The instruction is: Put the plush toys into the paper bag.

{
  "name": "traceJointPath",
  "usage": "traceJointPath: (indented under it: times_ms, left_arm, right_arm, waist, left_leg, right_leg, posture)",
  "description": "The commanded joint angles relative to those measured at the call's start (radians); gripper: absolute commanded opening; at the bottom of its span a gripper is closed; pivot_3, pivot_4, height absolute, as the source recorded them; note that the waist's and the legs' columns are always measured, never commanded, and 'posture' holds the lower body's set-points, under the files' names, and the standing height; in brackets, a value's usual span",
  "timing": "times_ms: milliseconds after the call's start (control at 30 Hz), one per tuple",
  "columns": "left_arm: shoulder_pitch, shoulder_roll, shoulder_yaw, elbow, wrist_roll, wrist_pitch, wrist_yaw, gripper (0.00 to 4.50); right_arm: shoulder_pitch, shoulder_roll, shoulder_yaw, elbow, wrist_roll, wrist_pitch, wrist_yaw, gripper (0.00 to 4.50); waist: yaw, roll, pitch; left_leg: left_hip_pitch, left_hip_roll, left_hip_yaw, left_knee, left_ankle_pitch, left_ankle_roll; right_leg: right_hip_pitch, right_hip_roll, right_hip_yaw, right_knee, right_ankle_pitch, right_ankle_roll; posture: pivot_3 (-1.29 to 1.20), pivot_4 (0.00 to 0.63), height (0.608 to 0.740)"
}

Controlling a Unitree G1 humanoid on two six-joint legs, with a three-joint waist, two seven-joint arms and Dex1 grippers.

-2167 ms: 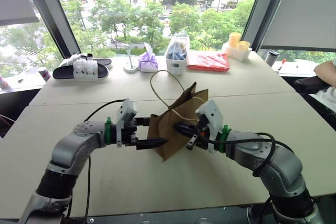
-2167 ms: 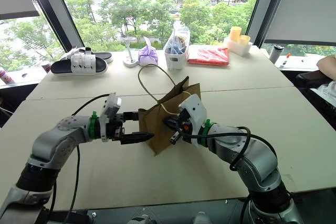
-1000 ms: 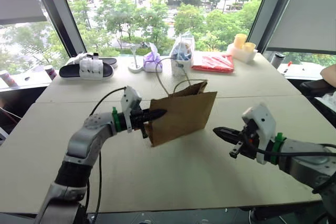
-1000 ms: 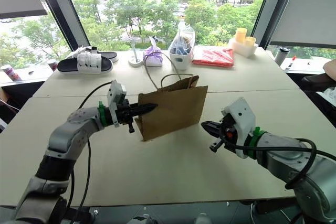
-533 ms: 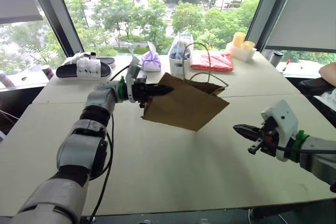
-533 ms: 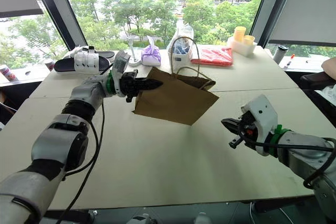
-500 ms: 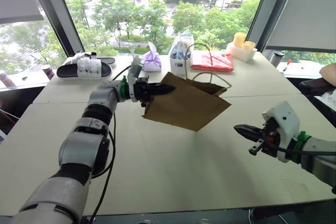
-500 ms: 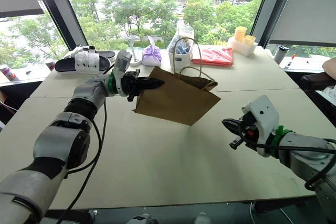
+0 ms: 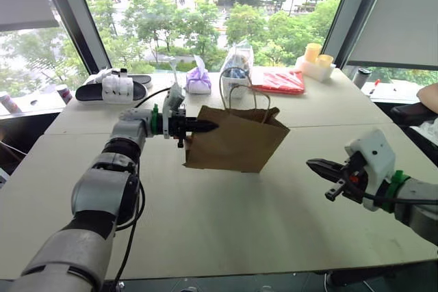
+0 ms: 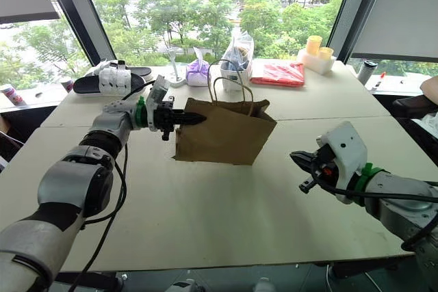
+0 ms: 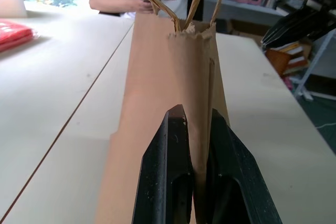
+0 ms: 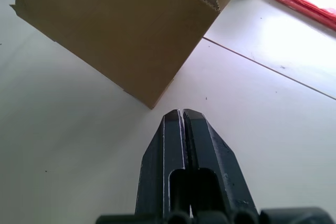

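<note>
The left gripper (image 9: 202, 126) is pinching the side edge of the paper bag (image 9: 236, 143), its two black fingers (image 11: 173, 174) closing flat on the brown paper. The bag is standing upright on the desk (image 9: 226, 220) near its middle, mouth facing up and twisted handles (image 10: 231, 90) rising above it (the opening is looking rather narrow from the head views). The right gripper (image 10: 300, 160) is hovering well apart from the bag on its other side, fingers pressed together and carrying nothing. No plush toys are lying on the desk, and the bag's inside is hidden, so I cannot tell whether they are already in there. Judging from this, the work is sitting at the bag-handling stage.
</note>
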Motion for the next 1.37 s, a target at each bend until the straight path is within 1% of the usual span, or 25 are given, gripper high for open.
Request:
traceJointPath:
  times_ms: [33,200,367,467,533,667,700,800,900,933,1000,1100,1167,1233,1367]
  left_arm:
    - [0.016,0.018,-0.001,0.004,0.058,-0.094,0.040,0.25]
    - [0.060,0.056,-0.036,0.007,0.150,-0.221,0.080,0.25]
    - [0.063,0.076,-0.058,0.014,0.211,-0.205,0.112,0.25]
    - [0.066,0.088,-0.056,0.014,0.228,-0.196,0.124,1.07]
    - [0.069,0.099,-0.044,0.013,0.225,-0.184,0.125,2.13]
    - [0.079,0.130,-0.029,0.004,0.218,-0.172,0.131,4.11]
    - [0.085,0.144,-0.022,-0.002,0.211,-0.168,0.127,4.41]
    - [0.100,0.172,0.001,-0.022,0.186,-0.140,0.106,4.41]
    - [0.145,0.198,0.037,-0.080,0.146,-0.178,0.084,4.41]
    - [0.169,0.208,0.055,-0.121,0.120,-0.140,0.066,4.41]
    - [0.260,0.226,0.078,-0.285,0.068,-0.055,0.055,4.41]
    - [0.469,0.248,0.118,-0.673,-0.049,0.162,0.086,4.41]
    - [0.584,0.259,0.146,-0.898,-0.114,0.300,0.150,4.41]
    - [0.678,0.268,0.182,-1.074,-0.182,0.428,0.221,4.41]
    - [0.849,0.281,0.238,-1.368,-0.295,0.595,0.337,4.41]
  right_arm:
    - [-0.036,-0.016,0.027,0.010,-0.008,-0.030,0.009,0.00]
    - [-0.069,-0.020,0.085,0.040,-0.028,-0.051,0.023,0.00]
    - [-0.088,-0.020,0.125,0.061,-0.051,-0.068,0.036,0.00]
    - [-0.096,-0.018,0.136,0.068,-0.058,-0.074,0.042,0.00]
    - [-0.100,-0.016,0.142,0.071,-0.064,-0.077,0.046,0.00]
    - [-0.106,-0.011,0.156,0.075,-0.073,-0.084,0.049,0.00]
    - [-0.107,-0.010,0.160,0.076,-0.075,-0.086,0.050,0.00]
    - [-0.110,-0.007,0.167,0.079,-0.080,-0.094,0.053,0.00]
    - [-0.113,-0.001,0.178,0.082,-0.087,-0.101,0.053,0.00]
    - [-0.115,0.002,0.186,0.085,-0.089,-0.105,0.055,0.00]
    - [-0.128,0.007,0.207,0.098,-0.095,-0.115,0.061,0.00]
    - [-0.161,0.000,0.238,0.140,-0.111,-0.141,0.090,0.00]
    - [-0.180,-0.010,0.255,0.170,-0.124,-0.162,0.115,0.00]
    - [-0.199,-0.018,0.275,0.195,-0.140,-0.186,0.144,0.00]
    - [-0.249,-0.019,0.318,0.251,-0.164,-0.226,0.203,0.00]
  waist:
    - [-0.001,0.000,0.000]
    - [-0.003,0.000,0.000]
    - [-0.001,0.000,0.000]
    - [-0.003,0.000,0.000]
    - [-0.004,0.000,0.000]
    - [-0.007,0.000,0.000]
    - [-0.008,0.000,0.000]
    - [-0.013,0.000,0.000]
    - [-0.013,0.000,0.000]
    - [-0.013,0.000,0.000]
    - [-0.019,0.000,0.000]
    - [-0.029,0.000,0.000]
    - [-0.033,0.000,0.000]
    - [-0.031,0.000,0.000]
    - [-0.028,0.001,0.000]
  left_leg:
    - [0.000,0.000,0.000,0.000,0.000,0.000]
    - [0.000,0.000,0.000,0.000,0.000,0.000]
    - [0.000,0.000,0.000,0.001,0.000,0.000]
    - [0.000,0.000,0.000,0.002,0.000,0.000]
    - [0.000,0.000,0.000,0.002,0.000,0.000]
    - [0.000,0.000,0.000,0.002,0.000,0.000]
    - [0.000,0.000,0.000,0.002,0.000,0.000]
    - [0.000,0.000,0.000,0.002,0.000,0.000]
    - [0.000,0.000,-0.001,0.002,0.000,0.000]
    - [0.000,0.000,-0.001,0.002,0.000,0.000]
    - [0.000,0.000,-0.001,0.002,0.000,0.000]
    - [0.000,0.001,-0.004,0.002,0.000,0.000]
    - [0.000,0.004,-0.004,0.001,0.000,0.000]
    - [0.000,0.005,-0.004,0.001,0.000,0.000]
    - [0.001,0.006,-0.004,0.000,0.000,-0.001]
  right_leg:
    - [0.000,0.000,0.000,0.000,0.000,0.000]
    - [0.000,0.000,0.000,0.000,0.000,0.000]
    - [0.000,0.000,0.000,0.000,0.000,0.001]
    - [0.000,0.000,0.000,0.000,0.000,0.001]
    - [0.000,0.000,0.000,0.001,0.000,0.001]
    - [0.000,0.000,0.000,0.001,0.000,0.001]
    - [0.000,0.000,0.000,0.001,0.000,0.001]
    - [0.000,0.001,0.000,0.001,0.000,0.001]
    - [0.000,0.000,0.000,0.002,0.000,0.001]
    - [0.000,0.000,0.000,0.002,0.000,0.001]
    - [0.000,0.000,0.000,0.002,0.000,0.001]
    - [-0.001,0.000,0.000,0.002,0.000,0.001]
    - [-0.001,0.000,0.001,0.002,0.001,0.001]
    - [-0.001,0.001,0.001,0.001,0.001,0.001]
    - [-0.001,0.001,0.001,0.002,0.001,0.000]
  posture:
    - [0.00,0.150,0.740]
    - [0.00,0.150,0.740]
    - [0.00,0.150,0.740]
    - [0.00,0.150,0.740]
    - [0.00,0.150,0.740]
    - [0.00,0.150,0.740]
    - [0.00,0.150,0.740]
    - [0.00,0.150,0.740]
    - [0.00,0.150,0.740]
    - [0.00,0.150,0.740]
    - [0.00,0.150,0.740]
    - [0.00,0.150,0.740]
    - [0.00,0.150,0.740]
    - [0.00,0.150,0.740]
    - [0.00,0.150,0.740]
